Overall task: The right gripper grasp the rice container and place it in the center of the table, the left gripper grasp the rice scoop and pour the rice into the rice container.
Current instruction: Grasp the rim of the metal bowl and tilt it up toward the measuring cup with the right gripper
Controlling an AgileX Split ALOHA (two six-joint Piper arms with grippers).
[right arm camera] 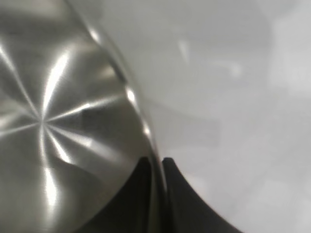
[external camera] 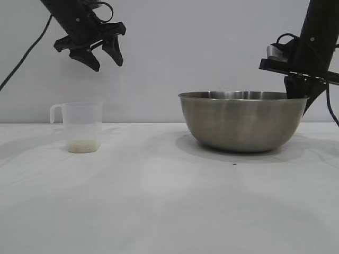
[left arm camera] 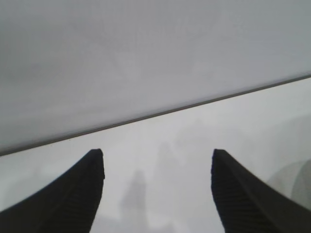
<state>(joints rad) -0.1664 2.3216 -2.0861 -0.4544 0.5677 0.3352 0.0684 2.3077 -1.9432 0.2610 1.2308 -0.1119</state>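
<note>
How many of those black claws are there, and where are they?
2. The left gripper hangs open in the air above the rice scoop. The right gripper is shut on the rim of the rice container.

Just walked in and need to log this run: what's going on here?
The right gripper has closed on the rim of the steel bowl, one finger inside and one outside; the bowl sits on the table toward the right. The left gripper hangs open in the air above the plastic scoop, which stands untouched at the left with a little rice in its bottom.
</note>
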